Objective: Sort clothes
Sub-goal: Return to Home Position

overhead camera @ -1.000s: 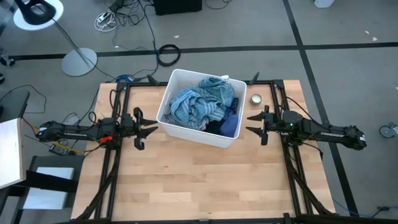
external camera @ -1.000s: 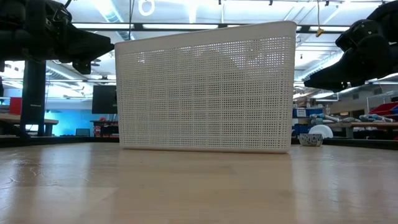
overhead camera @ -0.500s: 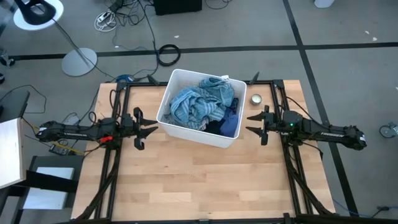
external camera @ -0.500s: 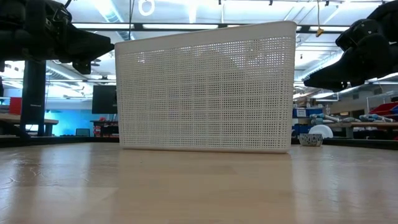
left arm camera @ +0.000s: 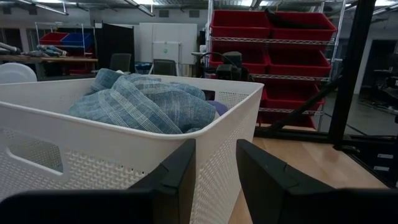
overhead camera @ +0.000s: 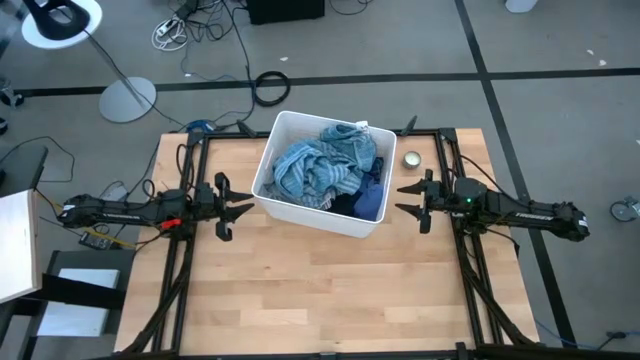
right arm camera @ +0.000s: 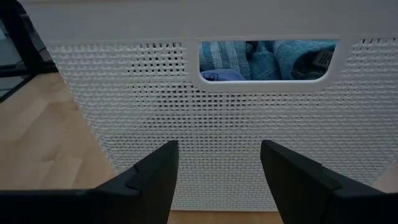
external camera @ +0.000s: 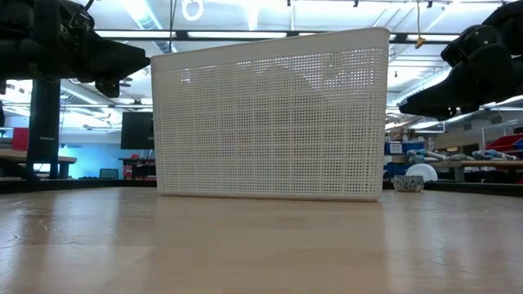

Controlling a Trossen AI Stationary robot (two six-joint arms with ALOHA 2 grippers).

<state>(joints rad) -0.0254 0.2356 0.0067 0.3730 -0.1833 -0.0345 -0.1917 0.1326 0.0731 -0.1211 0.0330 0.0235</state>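
Left gripper (overhead camera: pixel 243 206): hangs over the left side of the table (overhead camera: pixel 300 300), close beside the left wall of the bin (overhead camera: pixel 310 216); its dark fingers are parted by a narrow gap and hold nothing
Right gripper (overhead camera: pixel 402 192): over the table's right side, facing the bin's right wall, near it but apart; fingers partly open, nothing between them
Clothes (overhead camera: pixel 320 165): all heaped inside the bin, soft and crumpled; light-blue striped and turquoise woven cloth lies on top, rising to about the rim
Dark-blue piece (overhead camera: pixel 372 203): smoother cloth, tucked low in the bin's near right corner
Bin: white plastic, rectangular with rounded corners; walls pierced by a fine grid of small holes under a solid rim; an oblong handle slot in the right end wall shows blue cloth behind it; it stands slightly askew at the far middle of the table
Table: pale matt wood boards, with black metal rails along both sides
Tin (overhead camera: pixel 411 158): small, round, shiny; on the table just right of the bin's far right corner, not touching it
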